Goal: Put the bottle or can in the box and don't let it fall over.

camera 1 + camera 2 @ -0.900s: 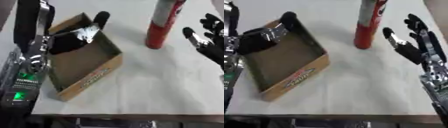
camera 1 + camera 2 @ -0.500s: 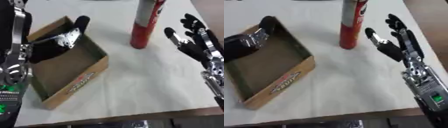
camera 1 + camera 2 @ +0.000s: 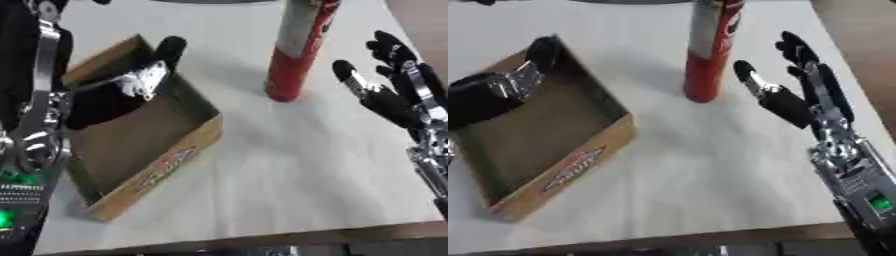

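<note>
A tall red and silver can [image 3: 297, 50] stands upright on the white table, right of an open cardboard box [image 3: 144, 150]. My right hand [image 3: 798, 95] hovers open just right of the can, thumb and fingers spread, not touching it. My left hand [image 3: 131, 87] lies over the box's far left side, its fingers reaching across the rim; how they are curled is hidden from me.
The white table [image 3: 289, 165] ends in a front edge at the bottom of both views. A brown floor strip [image 3: 855, 30] shows past its right edge. My left forearm [image 3: 35, 130] fills the left margin.
The whole picture has shifted, so the head has moved. My right hand sits a little closer to the can. The can stays upright and the box stays in place.
</note>
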You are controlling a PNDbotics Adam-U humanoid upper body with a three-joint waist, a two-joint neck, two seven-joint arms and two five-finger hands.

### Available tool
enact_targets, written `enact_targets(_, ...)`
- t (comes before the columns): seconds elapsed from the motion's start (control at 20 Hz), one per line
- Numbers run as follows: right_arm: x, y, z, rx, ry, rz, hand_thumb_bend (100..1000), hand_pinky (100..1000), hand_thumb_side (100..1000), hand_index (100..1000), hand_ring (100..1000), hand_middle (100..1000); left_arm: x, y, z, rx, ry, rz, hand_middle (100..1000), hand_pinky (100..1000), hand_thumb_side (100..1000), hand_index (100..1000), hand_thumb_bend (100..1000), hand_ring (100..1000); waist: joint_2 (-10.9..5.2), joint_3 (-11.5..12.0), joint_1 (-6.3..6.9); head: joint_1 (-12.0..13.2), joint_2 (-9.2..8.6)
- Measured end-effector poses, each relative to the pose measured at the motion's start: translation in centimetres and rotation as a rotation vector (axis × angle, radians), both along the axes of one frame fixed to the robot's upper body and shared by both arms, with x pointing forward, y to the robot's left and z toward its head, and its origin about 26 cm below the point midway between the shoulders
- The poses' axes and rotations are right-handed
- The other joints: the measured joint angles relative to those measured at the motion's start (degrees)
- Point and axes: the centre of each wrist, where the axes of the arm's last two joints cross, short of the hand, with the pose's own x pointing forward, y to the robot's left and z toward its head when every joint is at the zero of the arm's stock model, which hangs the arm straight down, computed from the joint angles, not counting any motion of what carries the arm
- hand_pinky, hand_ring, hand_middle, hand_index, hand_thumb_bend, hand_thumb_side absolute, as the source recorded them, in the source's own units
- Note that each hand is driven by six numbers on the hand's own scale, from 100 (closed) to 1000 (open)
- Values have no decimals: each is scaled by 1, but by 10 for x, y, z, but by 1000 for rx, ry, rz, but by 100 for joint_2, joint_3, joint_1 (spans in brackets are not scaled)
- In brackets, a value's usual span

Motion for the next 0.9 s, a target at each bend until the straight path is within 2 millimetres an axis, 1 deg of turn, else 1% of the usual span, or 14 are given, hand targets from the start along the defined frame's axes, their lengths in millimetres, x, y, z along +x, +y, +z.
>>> enact_targets(0.05,1,0,1,-3,-2,3,621,962,535,1000,981,909,0,0,0,-4,-1,3,584,627,563,814,493,558,0,5,0,31,-5)
enact_targets(0.2,2,1,4,-9,-4,13,625,961,553,1000,981,909,0,0,0,-19,-5,11,589,632,564,819,500,563,1,15,0,73,-20)
enact_targets(0.5,3,2,7,-17,-5,18,636,962,558,1000,985,911,0,0,0,-39,-14,20,590,633,556,821,505,563,12,32,2,75,-20)
enact_targets(0.65,4,3,10,-20,-4,25,631,962,565,1000,986,912,0,0,0,-46,-19,22,586,629,546,816,503,558,15,52,2,44,-19)
enact_targets(0.9,5,3,12,-19,1,33,606,961,601,1000,986,911,0,-1,2,-54,-26,24,580,628,552,807,504,555,29,87,-10,15,-19)
